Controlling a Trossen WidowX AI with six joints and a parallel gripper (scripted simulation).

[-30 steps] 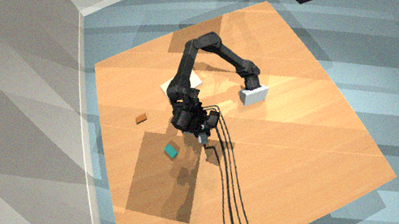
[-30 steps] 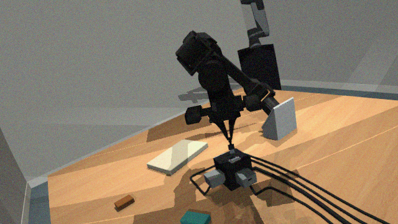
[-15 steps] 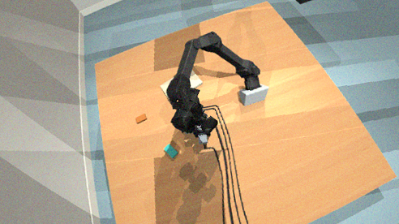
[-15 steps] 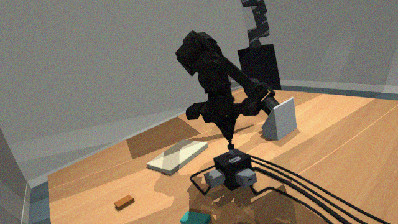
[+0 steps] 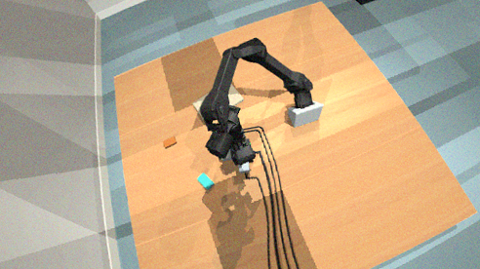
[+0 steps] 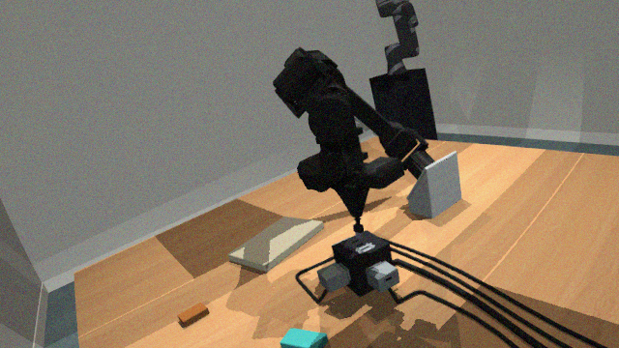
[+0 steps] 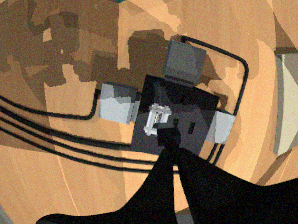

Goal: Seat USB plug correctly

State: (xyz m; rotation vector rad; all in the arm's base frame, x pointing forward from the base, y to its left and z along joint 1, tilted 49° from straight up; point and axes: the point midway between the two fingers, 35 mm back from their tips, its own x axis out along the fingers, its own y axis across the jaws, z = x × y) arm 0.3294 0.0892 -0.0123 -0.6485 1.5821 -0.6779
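The black power cube (image 6: pixel 360 277) (image 7: pixel 204 107) stands on the table, with a pale metallic socket outline (image 6: pixel 365 247) (image 7: pixel 151 122) on its top. My gripper (image 6: pixel 358 217) (image 7: pixel 172 155) points down over the cube and is shut on the small black USB plug (image 6: pixel 358 226) (image 7: pixel 169 136). The plug shows just below the fingertips, over the cube's top and beside the socket outline in the wrist view. It stands out of the socket. Whether its tip touches the top, and which way round it faces, I cannot tell. The arm hides the cube in the top view.
Grey plugs (image 6: pixel 334 276) (image 6: pixel 383 275) (image 7: pixel 185 62) stick out of the cube's sides, with black cables trailing away. A teal block (image 5: pixel 205 181) (image 6: pixel 304 338), an orange block (image 5: pixel 169 142) (image 6: pixel 192 314), a pale flat slab (image 6: pixel 278 242) and a grey wedge (image 5: pixel 307 115) (image 6: pixel 445 186) are on the table.
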